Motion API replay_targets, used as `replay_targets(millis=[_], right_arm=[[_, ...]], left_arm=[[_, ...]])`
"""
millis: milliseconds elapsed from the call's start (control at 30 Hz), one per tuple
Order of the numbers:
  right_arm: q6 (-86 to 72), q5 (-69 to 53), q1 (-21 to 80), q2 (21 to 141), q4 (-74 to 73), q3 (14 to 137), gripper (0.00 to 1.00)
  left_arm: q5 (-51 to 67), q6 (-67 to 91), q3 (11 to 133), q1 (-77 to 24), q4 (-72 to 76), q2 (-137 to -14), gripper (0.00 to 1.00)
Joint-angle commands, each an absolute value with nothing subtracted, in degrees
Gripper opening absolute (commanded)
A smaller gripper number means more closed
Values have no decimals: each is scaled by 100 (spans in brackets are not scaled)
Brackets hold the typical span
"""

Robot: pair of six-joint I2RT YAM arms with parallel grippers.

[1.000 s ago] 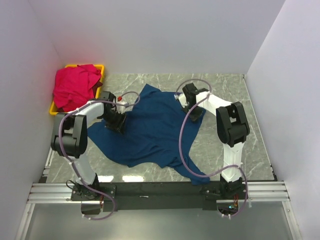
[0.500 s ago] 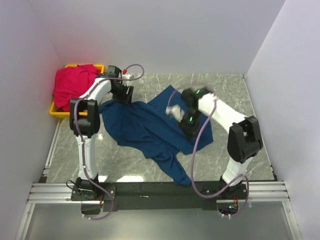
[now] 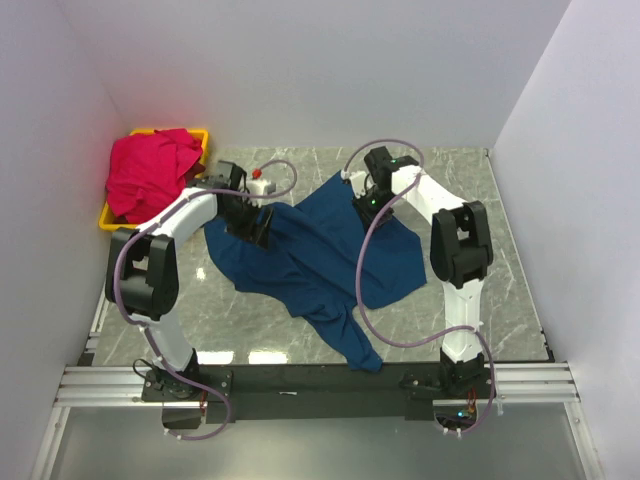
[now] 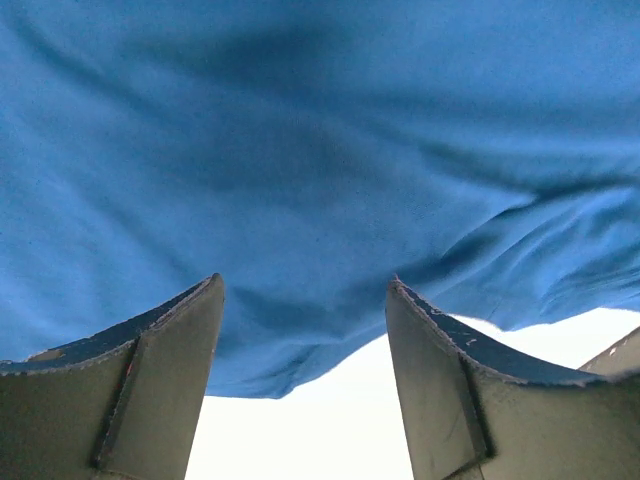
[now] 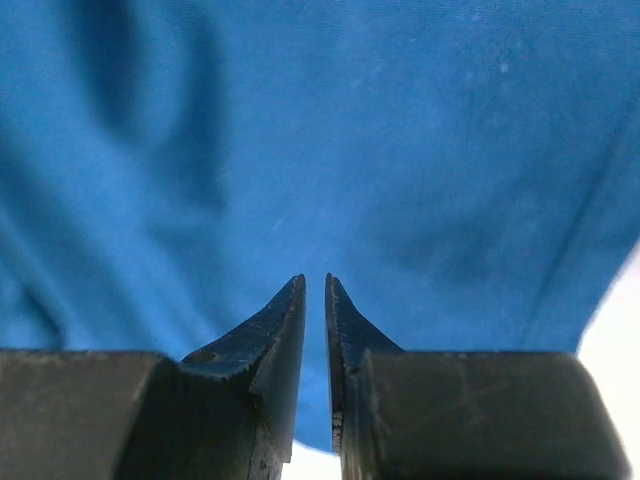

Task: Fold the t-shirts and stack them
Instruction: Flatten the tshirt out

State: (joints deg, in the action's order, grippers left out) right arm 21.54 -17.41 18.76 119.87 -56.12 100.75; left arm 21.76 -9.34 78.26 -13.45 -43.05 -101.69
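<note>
Left gripper (image 4: pixel 305 285), jaws wide apart, poised over the left part of the navy t-shirt (image 3: pixel 320 250), which lies crumpled mid-table on the marble tabletop (image 3: pixel 500 260), one narrow tail reaching toward the near edge. Right gripper (image 5: pixel 314 278), slightly farther, jaws narrowed to a slit at the shirt's far edge; whether cloth is pinched cannot be told. Far left: red-pink t-shirt (image 3: pixel 150 175) heaped in the yellow bin (image 3: pixel 105 218).

no readable text, labels, brands, numbers or signs anywhere in these views
</note>
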Motion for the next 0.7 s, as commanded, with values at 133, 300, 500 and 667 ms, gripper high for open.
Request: replay_targets(millis=[133,300,500,667], right_arm=[[2232,-546,1899,12173,-4799,9449,20],[2417,165,1425,12270,-4869,9018,20],[2847,914,432,12111,-5324,8596,20],[3207,222,18,11490,-5976,8490,20]], left_arm=[[2118,-826,7216,-1389,-3990,-10169,73],[1855,-835,7189,-1397,-4017,-10265,75],[1617,-905,7391,-1397,-4122,-10414,77],[1652,-932,7611,-1397,-4192,-10590,76]])
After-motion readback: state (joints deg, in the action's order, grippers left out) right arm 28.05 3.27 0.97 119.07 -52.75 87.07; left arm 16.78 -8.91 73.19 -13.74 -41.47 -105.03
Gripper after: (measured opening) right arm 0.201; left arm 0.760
